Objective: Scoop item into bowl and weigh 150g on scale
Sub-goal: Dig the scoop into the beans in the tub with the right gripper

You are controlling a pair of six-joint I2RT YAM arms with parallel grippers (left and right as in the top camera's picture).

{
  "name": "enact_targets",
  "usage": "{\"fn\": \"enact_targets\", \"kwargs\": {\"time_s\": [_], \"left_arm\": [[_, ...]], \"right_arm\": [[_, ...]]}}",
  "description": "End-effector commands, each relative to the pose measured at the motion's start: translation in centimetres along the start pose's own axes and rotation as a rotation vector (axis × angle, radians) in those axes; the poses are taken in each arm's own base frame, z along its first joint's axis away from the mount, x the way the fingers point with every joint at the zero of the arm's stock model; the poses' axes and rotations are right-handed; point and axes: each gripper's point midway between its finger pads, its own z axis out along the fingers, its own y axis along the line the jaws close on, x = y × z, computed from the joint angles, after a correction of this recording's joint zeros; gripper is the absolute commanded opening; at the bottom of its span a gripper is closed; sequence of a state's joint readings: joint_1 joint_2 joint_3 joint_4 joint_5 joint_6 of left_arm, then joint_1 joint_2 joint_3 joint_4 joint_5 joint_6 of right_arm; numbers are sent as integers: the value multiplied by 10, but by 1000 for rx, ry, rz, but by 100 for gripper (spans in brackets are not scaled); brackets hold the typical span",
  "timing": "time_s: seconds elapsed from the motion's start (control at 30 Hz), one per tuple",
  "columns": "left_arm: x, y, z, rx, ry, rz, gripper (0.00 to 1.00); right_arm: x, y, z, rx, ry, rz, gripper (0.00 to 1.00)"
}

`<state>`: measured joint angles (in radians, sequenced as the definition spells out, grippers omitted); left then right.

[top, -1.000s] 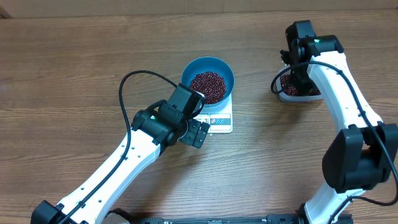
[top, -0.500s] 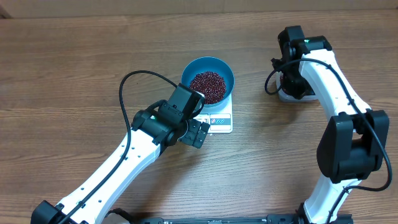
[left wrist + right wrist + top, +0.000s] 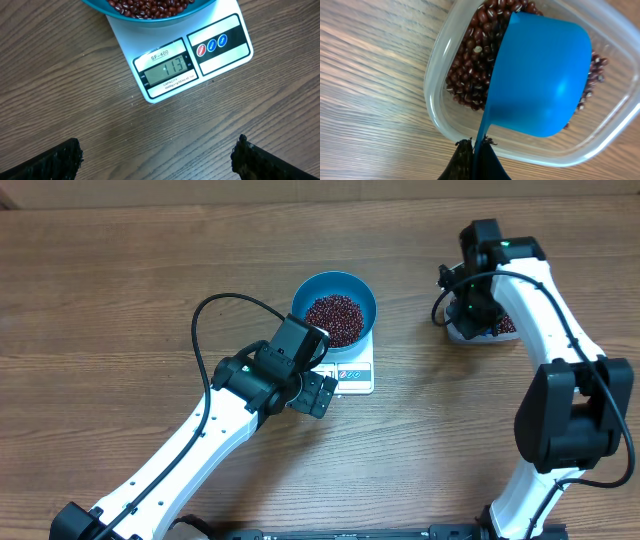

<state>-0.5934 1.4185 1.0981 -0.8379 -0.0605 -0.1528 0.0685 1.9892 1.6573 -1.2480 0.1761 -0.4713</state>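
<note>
Likely, right fingers (image 3: 463,162) pinching the small blue plastic scoop (image 3: 540,80) in red-brown beans (image 3: 465,75), left fingers (image 3: 50,162) spread empty, a heaped load overshoots target.

You see a small blue scoop (image 3: 540,80) just ahead of the right pincer (image 3: 474,152), its thin handle running back between the tips and its rounded outer side facing you. Beneath it, just beyond the tips, a clear plastic tub (image 3: 437,120) sits on the wooden table (image 3: 365,100).

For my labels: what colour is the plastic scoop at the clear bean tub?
The small plastic scoop is bright blue, clearest in the right wrist view.
</note>
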Motion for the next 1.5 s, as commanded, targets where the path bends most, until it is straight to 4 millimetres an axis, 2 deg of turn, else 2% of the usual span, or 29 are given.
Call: {"fn": "enact_targets", "kwargs": {"time_s": [0.0,0.2,0.5,0.77,1.1,1.47], "left_arm": [[-1,1,-3,5,-12,12,100],[-1,1,-3,5,-12,13,100],[-1,1,-3,5,-12,12,99],[-1,1,-3,5,-12,12,99],[-1,1,-3,5,-12,12,99],[-1,1,-3,5,-12,12,100]], "right_arm": [[-19,24,0,-246,-106,99,3],[-25,28,-13,-499,-213,221,3],[-21,9,-24,-658,-290,358,3],[-10,-11,-21,-637,-285,412,3],[11,-50,-16,-437,-202,484,3],[9,-54,-18,-425,-210,505,3]]}}
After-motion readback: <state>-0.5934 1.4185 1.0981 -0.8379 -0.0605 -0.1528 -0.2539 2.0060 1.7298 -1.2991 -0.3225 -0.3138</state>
